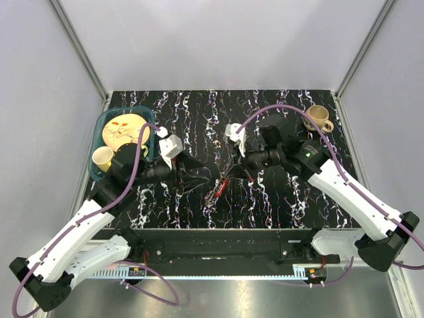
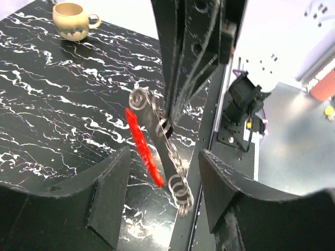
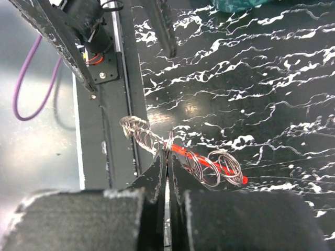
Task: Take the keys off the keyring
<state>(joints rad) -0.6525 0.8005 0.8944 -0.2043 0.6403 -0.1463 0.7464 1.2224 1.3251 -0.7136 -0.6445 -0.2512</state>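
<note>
Right wrist, right gripper (image 3: pixel 167 157) clenched on silvery looped keyring (image 3: pixel 220 167) with red piece (image 3: pixel 183 151), seemingly lifted, left gripper (image 2: pixel 163 175) released.

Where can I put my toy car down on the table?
The back middle of the table, between the blue basin and the mug, is bare. The front middle is crowded: the right hand pinches the keyring there and the open left hand faces it.

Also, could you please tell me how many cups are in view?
2. A tan mug stands at the far right corner of the table; a pale yellow cup sits in the teal tub at the left edge, beside a yellow plate. More may be hidden.
</note>
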